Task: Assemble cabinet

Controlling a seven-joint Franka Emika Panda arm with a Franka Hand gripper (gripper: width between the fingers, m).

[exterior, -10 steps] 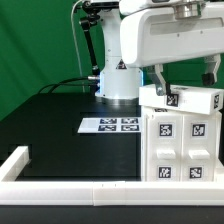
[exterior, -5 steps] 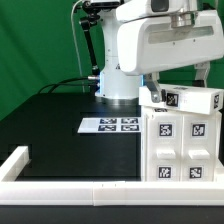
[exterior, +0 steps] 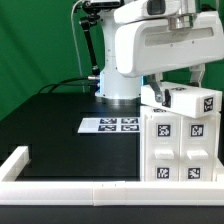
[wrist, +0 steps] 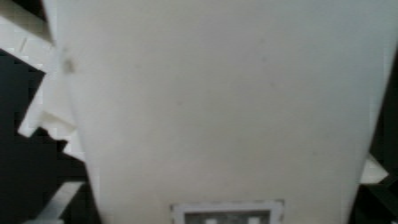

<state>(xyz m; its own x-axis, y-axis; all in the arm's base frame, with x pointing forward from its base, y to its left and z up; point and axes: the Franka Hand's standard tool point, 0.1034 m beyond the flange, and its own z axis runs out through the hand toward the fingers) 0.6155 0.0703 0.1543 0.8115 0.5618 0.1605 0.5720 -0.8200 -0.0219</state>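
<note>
The top panel [exterior: 193,101] is tilted up off the cabinet [exterior: 180,145], which stands at the exterior view's right against the rail [exterior: 90,189]; we take the gripper [exterior: 176,84] to be clamped on that panel, as a fingertip shows against its side. We judge the plastic light, stiff and slick, best held by its edges; the wrist view shows only a white face [wrist: 214,100]. Nearby lies the marker board [exterior: 109,125], well clear; the arm's own bulk crowds the space above.

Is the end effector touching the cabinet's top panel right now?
Yes. In the exterior view the end effector reaches the tilted top panel of the cabinet, and a fingertip shows against its side; the wrist view shows only white panel.
</note>
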